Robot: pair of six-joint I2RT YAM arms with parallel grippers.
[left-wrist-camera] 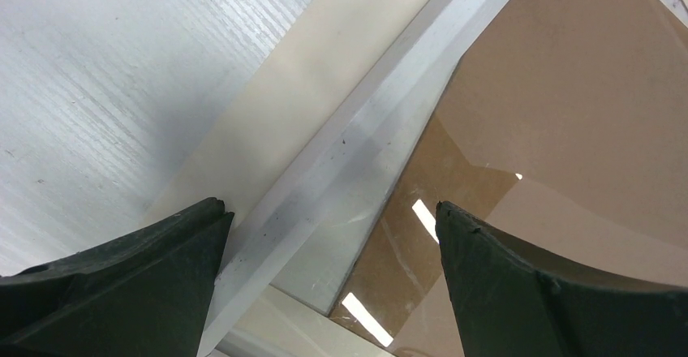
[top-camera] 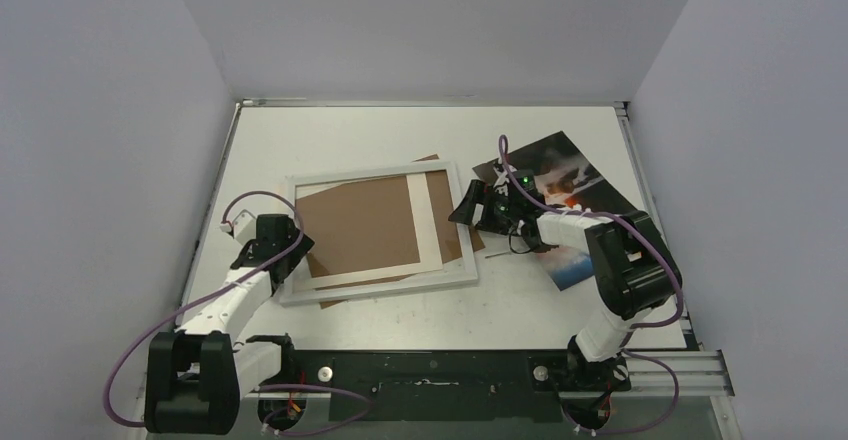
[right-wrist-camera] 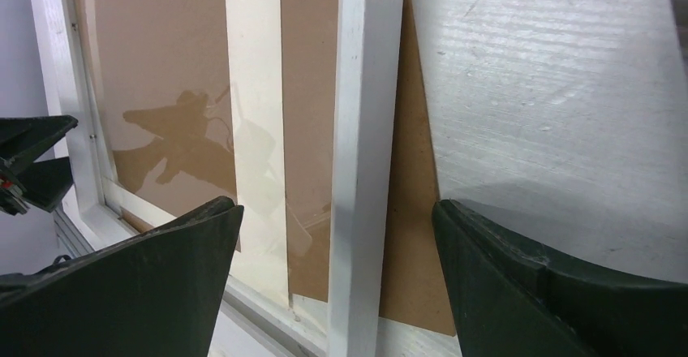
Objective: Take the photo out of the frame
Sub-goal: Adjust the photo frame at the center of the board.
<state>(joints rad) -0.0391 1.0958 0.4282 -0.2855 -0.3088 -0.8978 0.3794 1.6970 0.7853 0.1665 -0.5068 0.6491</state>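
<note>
The frame point(top-camera: 370, 171), with its white border, lies flat mid-table over a brown backing board point(top-camera: 360, 225) and a cream mat sheet point(top-camera: 425, 215). The photo point(top-camera: 555, 155), a dark cloudy print with an orange glow, lies outside the frame on the table at the right, partly under my right arm. My left gripper point(top-camera: 290, 260) is open over the frame's near-left corner; the white border point(left-wrist-camera: 357, 142) runs between its fingers point(left-wrist-camera: 328, 205). My right gripper point(top-camera: 468, 205) is open astride the frame's right border point(right-wrist-camera: 365, 130), fingers either side point(right-wrist-camera: 334, 204), holding nothing.
The backing board pokes out past the frame at the far right corner point(top-camera: 430, 159) and near edge point(top-camera: 335, 300). Grey walls close in the table on three sides. A black base rail point(top-camera: 430, 375) runs along the near edge.
</note>
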